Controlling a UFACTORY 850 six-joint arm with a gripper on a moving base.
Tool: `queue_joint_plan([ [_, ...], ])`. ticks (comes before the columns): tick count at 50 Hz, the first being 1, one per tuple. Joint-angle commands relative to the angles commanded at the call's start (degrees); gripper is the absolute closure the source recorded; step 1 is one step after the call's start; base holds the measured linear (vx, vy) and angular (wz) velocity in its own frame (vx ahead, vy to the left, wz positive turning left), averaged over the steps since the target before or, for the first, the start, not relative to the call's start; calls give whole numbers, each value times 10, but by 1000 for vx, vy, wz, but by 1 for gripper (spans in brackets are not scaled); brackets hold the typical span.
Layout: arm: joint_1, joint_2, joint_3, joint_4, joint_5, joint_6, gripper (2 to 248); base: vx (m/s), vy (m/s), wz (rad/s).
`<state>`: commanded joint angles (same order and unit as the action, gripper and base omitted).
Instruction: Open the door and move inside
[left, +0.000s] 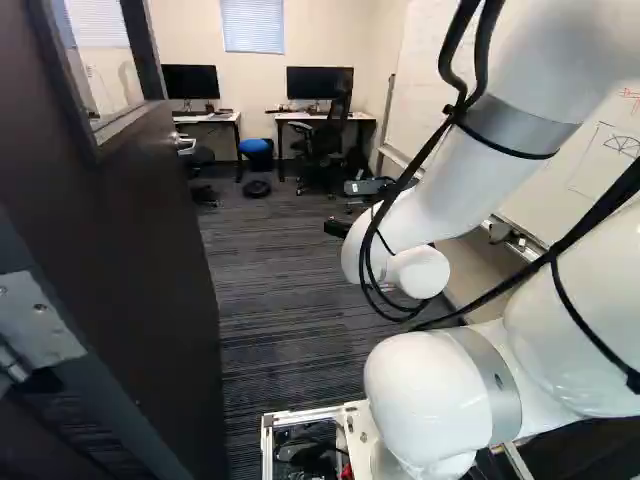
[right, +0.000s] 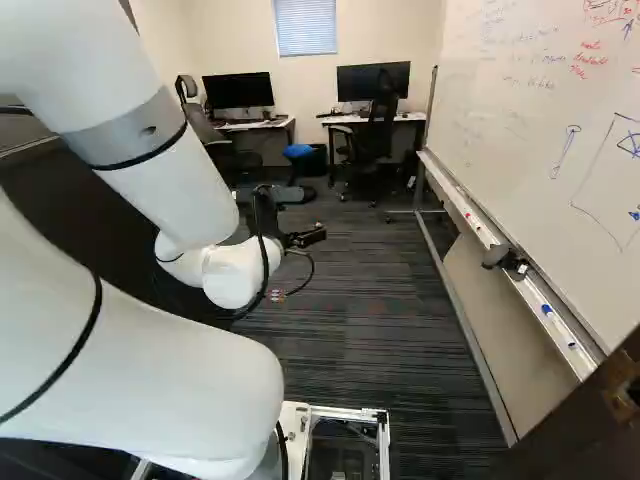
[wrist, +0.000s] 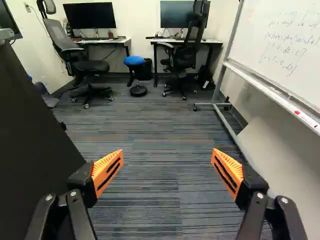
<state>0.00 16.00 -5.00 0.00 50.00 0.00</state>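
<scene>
Go in past tall, flat, dark door (left: 150, 230) w/ clear glass (left: 112, 72)

Stands open at left edge of striped gray carpet (left: 290, 240) in left base view. Prob. heavy, stiff; might crack at glass. To swing, grab silver metal handle (left: 185, 145), maybe slippery, nr. door's far edge. See black gripper (wrist: 167, 151) w/ orange pads spread wide, w/ nothing held or touched.

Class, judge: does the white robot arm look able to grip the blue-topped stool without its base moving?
Probably not: the way from the open black gripper with orange pads to the blue-topped stool looks unblocked, but a stretch of dark striped carpet separates them.
</scene>
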Motion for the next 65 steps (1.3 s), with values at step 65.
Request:
queue_joint_plan([
  [65,0,0,0,0,0,0,3,212,7,9],
])
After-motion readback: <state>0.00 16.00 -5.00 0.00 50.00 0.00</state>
